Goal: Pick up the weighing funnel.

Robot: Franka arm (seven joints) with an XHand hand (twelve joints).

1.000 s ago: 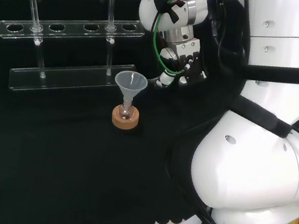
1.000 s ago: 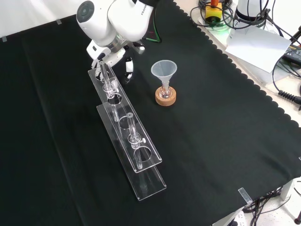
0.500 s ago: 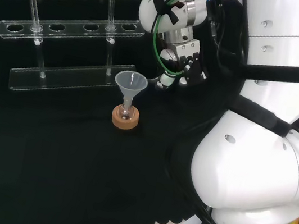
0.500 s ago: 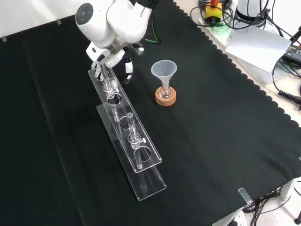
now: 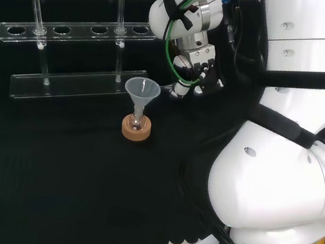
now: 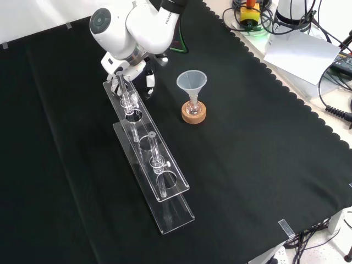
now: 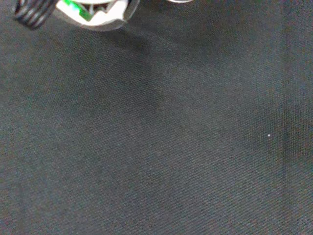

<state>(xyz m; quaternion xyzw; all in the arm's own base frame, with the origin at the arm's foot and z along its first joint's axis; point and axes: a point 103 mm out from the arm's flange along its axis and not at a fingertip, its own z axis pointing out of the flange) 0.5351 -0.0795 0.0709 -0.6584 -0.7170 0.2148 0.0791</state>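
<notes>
Hovering low over desk | hand at 2 o'clock of funnel, head view | grip: cannot tell | progress: likely early, grasp and lift apparently left

Woven black cloth covers the surface, close beneath the camera. A blurred white part of the hand, with green and black ribbed detail, overlaps the cloth at the upper left.
</notes>
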